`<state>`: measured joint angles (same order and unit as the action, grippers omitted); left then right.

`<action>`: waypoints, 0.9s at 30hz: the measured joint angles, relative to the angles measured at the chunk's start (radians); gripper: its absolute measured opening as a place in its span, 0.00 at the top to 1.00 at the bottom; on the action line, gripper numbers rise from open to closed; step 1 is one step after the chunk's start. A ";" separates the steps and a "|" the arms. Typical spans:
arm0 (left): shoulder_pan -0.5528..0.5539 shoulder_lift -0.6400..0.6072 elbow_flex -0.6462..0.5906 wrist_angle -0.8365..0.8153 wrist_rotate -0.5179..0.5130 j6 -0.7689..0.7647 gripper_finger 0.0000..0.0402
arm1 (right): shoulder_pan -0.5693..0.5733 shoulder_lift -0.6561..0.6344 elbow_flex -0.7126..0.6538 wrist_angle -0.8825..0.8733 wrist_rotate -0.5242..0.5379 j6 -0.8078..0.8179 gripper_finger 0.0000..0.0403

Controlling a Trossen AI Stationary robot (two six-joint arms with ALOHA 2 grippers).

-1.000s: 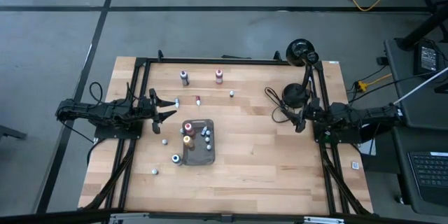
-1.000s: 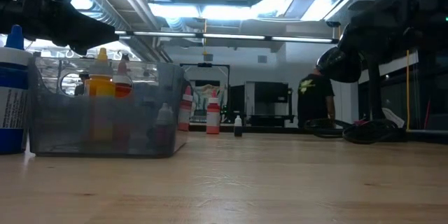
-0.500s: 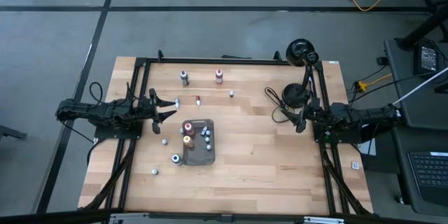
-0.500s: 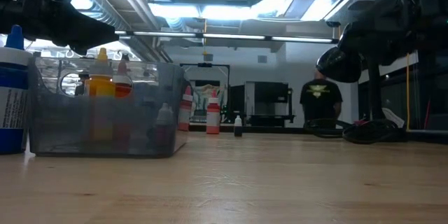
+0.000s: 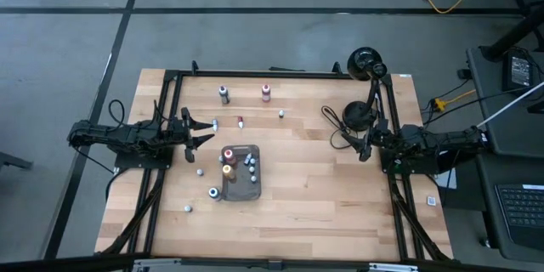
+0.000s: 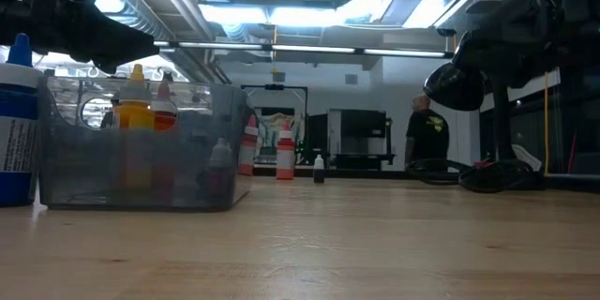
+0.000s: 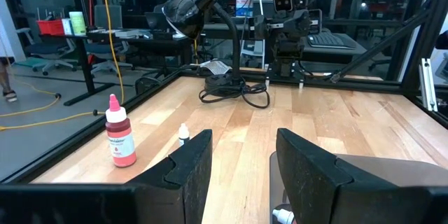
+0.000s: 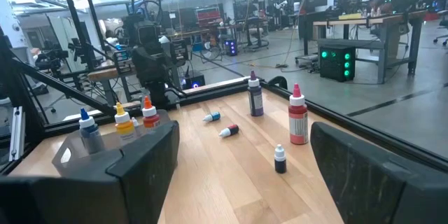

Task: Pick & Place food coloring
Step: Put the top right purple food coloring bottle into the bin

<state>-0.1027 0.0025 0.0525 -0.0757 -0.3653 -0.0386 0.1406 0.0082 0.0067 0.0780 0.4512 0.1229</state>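
Observation:
The food coloring bottles are scattered over the wooden table. Several stand in the dark grey tray (image 5: 254, 189), among them a yellow one (image 8: 124, 122) and a red-capped one (image 8: 148, 112). Loose ones stand upright on their bases near the far edge: a purple one (image 5: 223, 94), a red one (image 5: 266, 93) and a tiny dark one (image 5: 281, 115). Two more lie on their sides (image 8: 227, 131). My left gripper (image 5: 206, 132) hovers open at the table's left side, level and empty. My right gripper (image 5: 350, 143) hovers open at the right side, also empty.
A black desk lamp (image 5: 365, 62) with its round base (image 5: 357, 116) and a coiled cord stands at the far right. A black frame (image 5: 255, 73) runs along the table's edges. More small bottles (image 5: 213, 192) stand left of and in front of the tray. A person (image 6: 427, 131) stands far behind.
Both arms and all bottles have kept still. Only the person far behind the table has shifted.

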 joint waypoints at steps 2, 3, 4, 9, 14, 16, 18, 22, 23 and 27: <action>0.000 0.000 0.000 0.000 0.000 0.000 0.61 | 0.000 0.000 0.000 0.000 0.000 0.000 0.20; 0.000 0.000 0.000 0.000 0.000 0.000 0.61 | 0.000 0.000 0.000 0.000 0.000 0.000 0.20; 0.000 0.000 0.000 0.000 0.000 0.000 0.61 | 0.000 0.000 0.000 0.000 0.000 0.000 0.20; 0.000 0.000 0.000 0.000 0.000 0.000 0.61 | 0.000 0.000 0.000 0.000 0.000 0.000 0.20; 0.000 0.000 0.000 0.000 0.000 0.000 0.61 | 0.000 0.000 0.000 0.000 0.000 0.000 0.20; 0.000 0.000 0.000 0.000 -0.006 0.001 0.61 | 0.000 0.000 0.000 0.000 0.000 0.000 0.20; 0.000 0.000 0.000 0.003 -0.062 0.008 0.61 | 0.000 0.000 0.000 0.000 0.000 0.000 0.20; 0.000 0.000 0.000 0.005 -0.099 -0.009 0.61 | 0.000 0.000 0.000 0.000 0.001 0.000 0.20; 0.000 0.000 0.000 0.005 -0.101 -0.009 0.61 | 0.000 0.000 0.000 0.000 0.001 0.000 0.20; 0.000 0.000 0.000 0.006 -0.161 -0.013 0.61 | 0.000 0.000 0.000 0.000 0.001 0.000 0.20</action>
<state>-0.1024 0.0025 0.0525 -0.0692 -0.5264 -0.0514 0.1407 0.0086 0.0067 0.0780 0.4519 0.1226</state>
